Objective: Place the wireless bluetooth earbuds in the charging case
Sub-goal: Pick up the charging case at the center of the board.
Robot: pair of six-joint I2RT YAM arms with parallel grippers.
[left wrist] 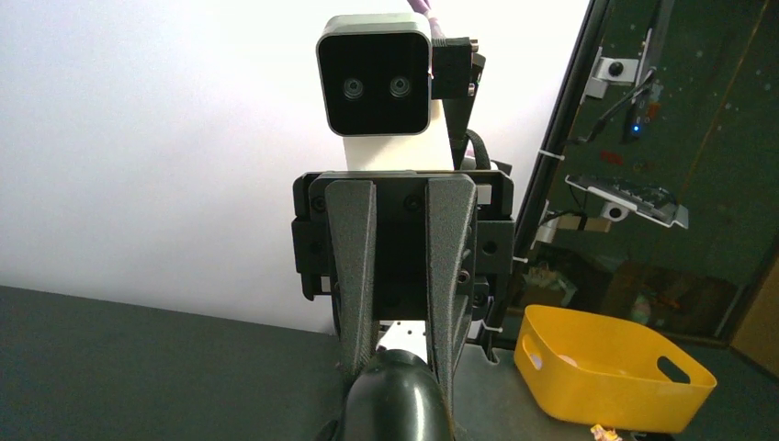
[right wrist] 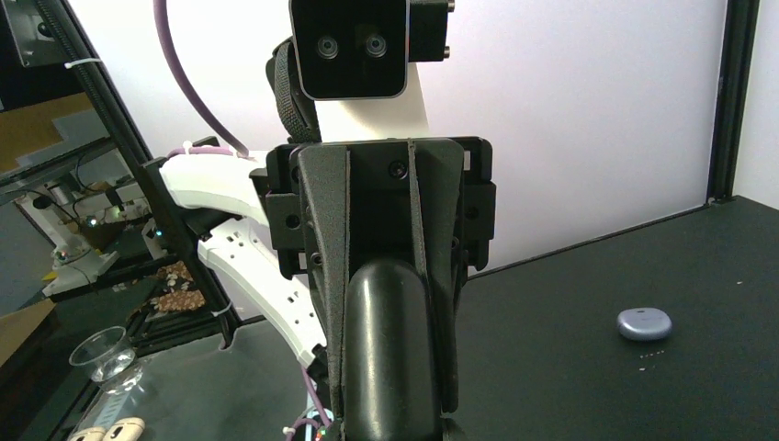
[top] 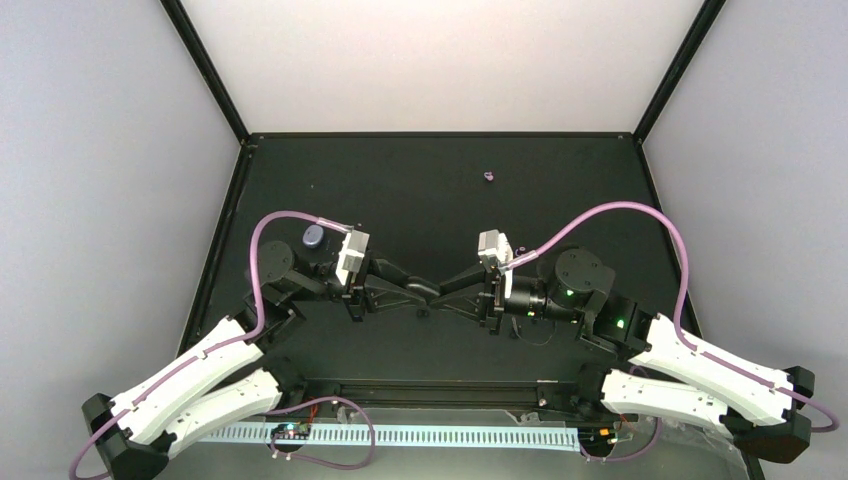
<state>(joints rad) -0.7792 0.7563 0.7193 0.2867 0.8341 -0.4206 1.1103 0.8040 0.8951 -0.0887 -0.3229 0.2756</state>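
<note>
The charging case point(top: 312, 237) lies shut on the black table point(top: 420, 190), just behind my left wrist. It also shows in the right wrist view point(right wrist: 644, 323) as a grey-lavender pebble. One tiny purple earbud point(top: 488, 177) lies alone at the far middle of the table. I see no second earbud. Both arms are folded low at the near side. My left gripper point(top: 428, 291) and right gripper point(top: 446, 284) point at each other, tip to tip, both tapered shut and empty. Each wrist view is filled by the other arm's gripper and camera.
A yellow bin point(left wrist: 611, 367) stands off the table beyond its right edge. A clear plastic cup point(right wrist: 106, 358) stands off the table on the left. Black frame posts point(top: 205, 70) rise at the table's back corners, with white walls behind.
</note>
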